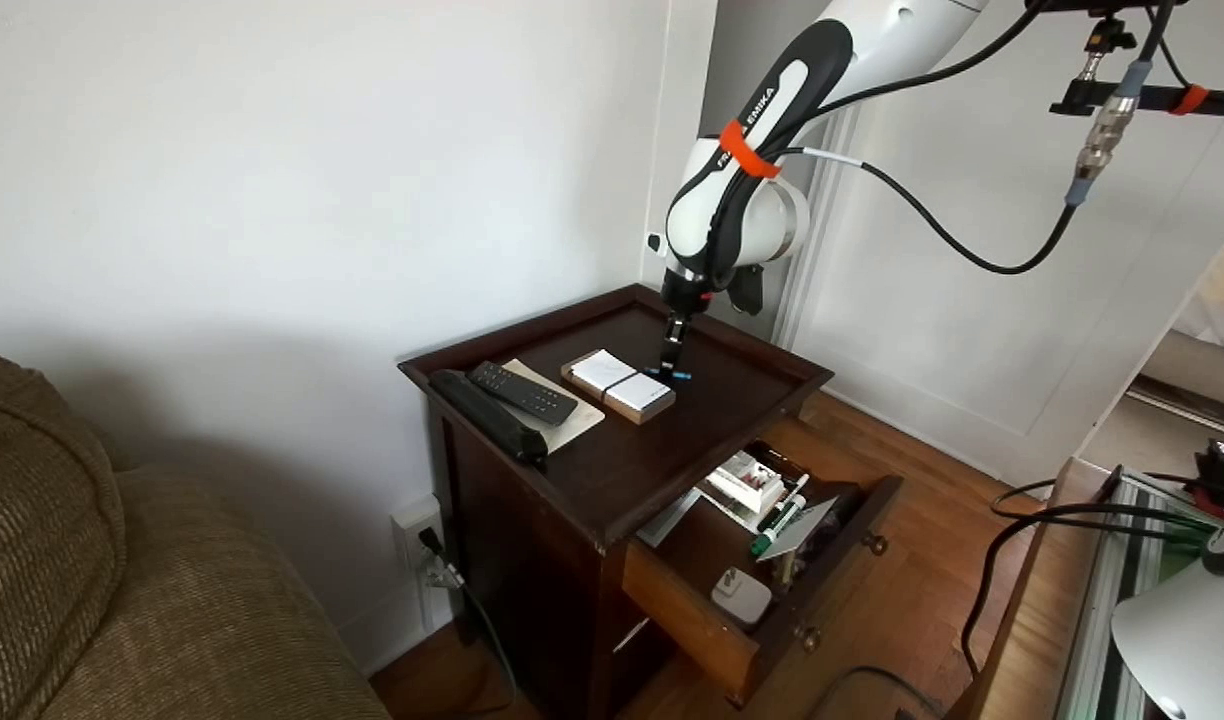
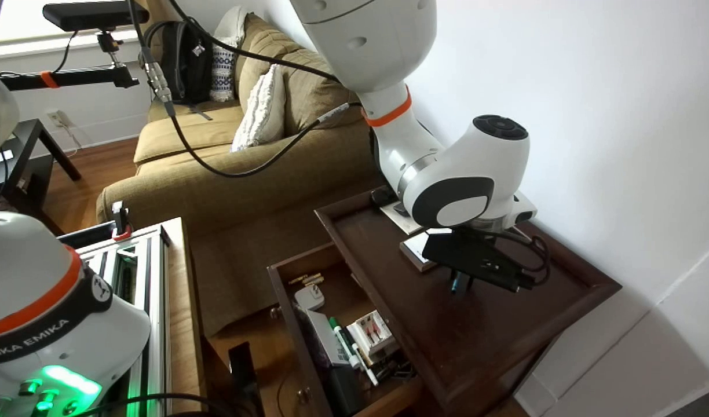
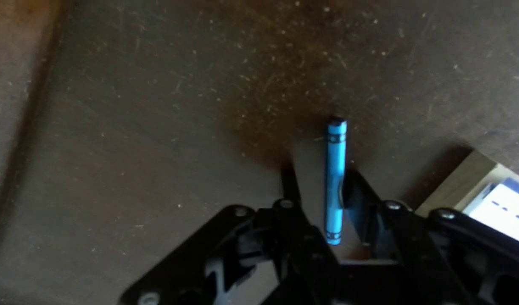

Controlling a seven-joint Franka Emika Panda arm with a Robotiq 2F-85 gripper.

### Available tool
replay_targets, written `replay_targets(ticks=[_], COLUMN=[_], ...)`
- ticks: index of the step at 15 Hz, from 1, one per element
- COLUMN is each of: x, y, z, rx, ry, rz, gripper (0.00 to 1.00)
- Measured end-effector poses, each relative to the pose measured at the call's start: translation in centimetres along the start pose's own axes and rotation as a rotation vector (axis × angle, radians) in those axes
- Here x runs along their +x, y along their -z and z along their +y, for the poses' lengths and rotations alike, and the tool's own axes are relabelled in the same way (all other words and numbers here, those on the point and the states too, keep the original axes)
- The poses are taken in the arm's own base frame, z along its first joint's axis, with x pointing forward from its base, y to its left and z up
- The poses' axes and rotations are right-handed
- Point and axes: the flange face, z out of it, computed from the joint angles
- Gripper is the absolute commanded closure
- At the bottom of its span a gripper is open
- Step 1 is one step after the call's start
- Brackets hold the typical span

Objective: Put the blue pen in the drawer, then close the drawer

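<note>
The blue pen, a short crayon-like stick, lies on the dark brown tabletop; it shows in the wrist view (image 3: 336,169) and in both exterior views (image 1: 681,375) (image 2: 454,285). My gripper (image 3: 320,178) is open and low over the table, with its fingers on either side of the pen. The right finger in the wrist view is against or very near the pen, and a gap shows on the left. My gripper also shows in an exterior view (image 1: 670,362); in another exterior view (image 2: 462,282) the wrist mostly hides it. The dark brown drawer (image 1: 687,625) (image 2: 289,315) is pulled out.
A strapped notepad stack (image 1: 622,385) lies beside the gripper. A remote (image 1: 522,392) on paper and a black case (image 1: 487,415) lie farther along. The drawer holds a white charger (image 1: 742,597), green markers (image 1: 778,525) and a white box (image 1: 747,480). The table (image 1: 717,350) has a raised rim.
</note>
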Motion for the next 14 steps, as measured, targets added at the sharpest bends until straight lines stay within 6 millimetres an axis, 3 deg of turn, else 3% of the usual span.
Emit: replay_targets(ticks=[1,6,11,14], x=[0.1,1.0,1.8,1.4], y=[0.1,1.5,5.1,6.9], z=[0.1,0.5,0.6,-0.4], rx=[0.006,0.011,0.005,0.023], ry=[0.0,0.004,-0.001,-0.067], rz=[-0.007,-0.008,-0.005,-0.016], gripper=[1.0,0.97,0.97,0.97])
